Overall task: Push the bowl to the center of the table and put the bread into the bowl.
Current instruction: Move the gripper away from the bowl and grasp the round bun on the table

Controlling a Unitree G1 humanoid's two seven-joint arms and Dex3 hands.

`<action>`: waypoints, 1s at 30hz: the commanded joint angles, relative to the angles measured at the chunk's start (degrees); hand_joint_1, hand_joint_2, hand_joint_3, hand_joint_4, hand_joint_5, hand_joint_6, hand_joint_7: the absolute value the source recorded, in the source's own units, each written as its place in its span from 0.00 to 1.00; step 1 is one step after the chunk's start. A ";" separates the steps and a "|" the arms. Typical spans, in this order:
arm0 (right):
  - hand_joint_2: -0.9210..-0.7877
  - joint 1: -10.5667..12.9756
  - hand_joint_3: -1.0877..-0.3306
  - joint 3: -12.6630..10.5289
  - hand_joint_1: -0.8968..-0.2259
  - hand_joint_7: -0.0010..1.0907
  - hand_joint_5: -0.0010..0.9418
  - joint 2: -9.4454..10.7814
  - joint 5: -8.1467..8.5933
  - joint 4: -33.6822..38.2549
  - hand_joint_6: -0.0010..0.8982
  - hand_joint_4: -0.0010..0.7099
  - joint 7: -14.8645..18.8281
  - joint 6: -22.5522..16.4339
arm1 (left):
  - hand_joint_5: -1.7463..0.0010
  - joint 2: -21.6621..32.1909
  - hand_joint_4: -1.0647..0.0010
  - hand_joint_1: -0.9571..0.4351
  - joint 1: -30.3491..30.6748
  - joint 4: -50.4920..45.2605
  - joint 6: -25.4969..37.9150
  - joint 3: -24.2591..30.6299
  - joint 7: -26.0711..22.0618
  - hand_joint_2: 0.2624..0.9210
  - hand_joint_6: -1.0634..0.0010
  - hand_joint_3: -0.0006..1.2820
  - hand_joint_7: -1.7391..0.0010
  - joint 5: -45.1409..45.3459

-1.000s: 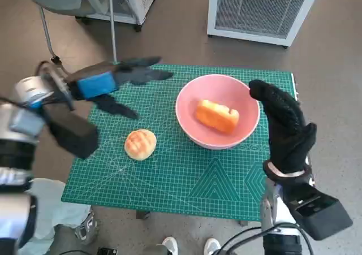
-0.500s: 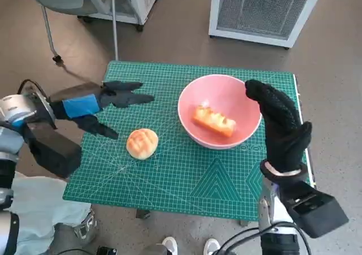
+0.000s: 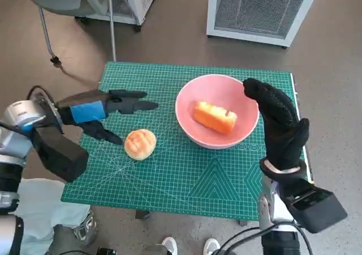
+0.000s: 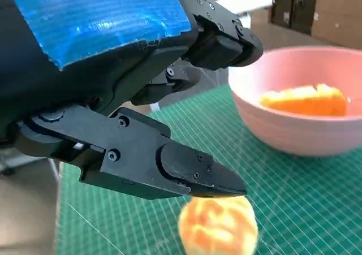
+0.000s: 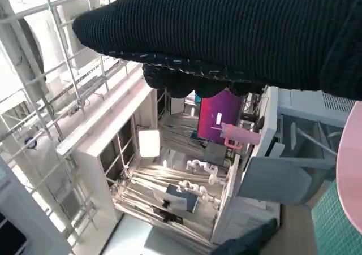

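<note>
Near bun (image 3: 140,144), L hand (image 3: 104,115) has dropped closer.

The left hand (image 4: 121,105), blue tape across its back, hangs over the green gridded worktop (image 4: 317,204) with fingers (image 4: 186,173) spread and nothing in them. Just under a fingertip lies a round golden bun (image 4: 219,227). Farther off stands the pink bowl (image 4: 283,130), an orange-yellow bread piece (image 4: 302,100) inside it.

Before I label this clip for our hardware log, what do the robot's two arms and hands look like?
The left hand is black, angular and mechanical, with blue tape over its back and a dark cable looping at the pale wrist. The right hand wears a black knitted glove above a pale forearm carrying a black boxy module.
</note>
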 commanded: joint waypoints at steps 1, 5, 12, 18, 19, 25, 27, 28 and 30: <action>0.00 1.04 0.35 -0.19 0.56 0.62 0.12 -0.51 0.63 0.00 0.00 0.35 0.79 0.78 | 0.99 -2.18 0.74 0.52 -0.03 3.53 0.58 -2.04 0.29 0.85 0.63 0.00 0.98 2.24; 0.00 1.35 0.35 -0.27 0.56 0.62 0.13 -0.61 0.60 -0.44 0.00 0.34 0.86 0.78 | 0.99 -4.01 0.74 0.53 -0.91 6.76 1.14 -3.50 0.84 0.85 0.63 0.00 0.98 3.97; 0.00 1.89 0.34 -0.51 0.57 0.61 0.13 -0.75 0.50 -1.37 0.00 0.33 0.58 1.08 | 1.00 -6.88 0.74 0.55 -2.89 11.54 3.56 -6.79 2.48 0.86 0.64 0.00 0.99 8.80; 0.00 2.26 0.34 -0.71 0.56 0.61 0.14 -0.76 0.37 -2.21 0.00 0.32 0.27 1.45 | 1.00 -8.05 0.74 0.56 -3.59 12.82 5.73 -8.29 0.15 0.85 0.64 0.00 0.99 9.81; 0.00 2.31 0.34 -0.75 0.56 0.61 0.14 -0.74 0.36 -2.31 0.00 0.32 0.22 1.51 | 1.00 -8.22 0.75 0.57 -3.61 12.89 6.13 -8.48 -0.39 0.84 0.64 0.00 0.99 9.77; 0.00 2.52 0.34 -0.95 0.56 0.61 0.14 -0.58 -0.07 -2.51 0.00 0.32 -0.15 1.52 | 1.00 -8.99 0.75 0.59 -3.88 13.47 8.71 -10.37 -1.59 0.83 0.61 0.00 0.99 11.39; 0.00 2.55 0.34 -0.98 0.56 0.61 0.14 -0.54 -0.14 -2.50 0.00 0.31 -0.23 1.50 | 0.99 -9.30 0.71 0.60 -4.10 13.91 9.43 -10.99 -1.50 0.82 0.58 0.00 0.98 12.00; 0.00 2.58 0.34 -0.97 0.56 0.61 0.15 -0.49 -0.20 -2.49 0.00 0.31 -0.28 1.48 | 0.98 -9.57 0.69 0.61 -4.30 14.48 9.86 -11.35 -1.43 0.83 0.57 0.00 0.97 12.37; 0.00 2.63 0.34 -0.93 0.56 0.61 0.15 -0.37 -0.37 -2.55 0.00 0.31 -0.44 1.47 | 0.97 -9.91 0.65 0.62 -4.61 15.46 10.39 -11.98 -0.83 0.84 0.55 0.01 0.97 13.19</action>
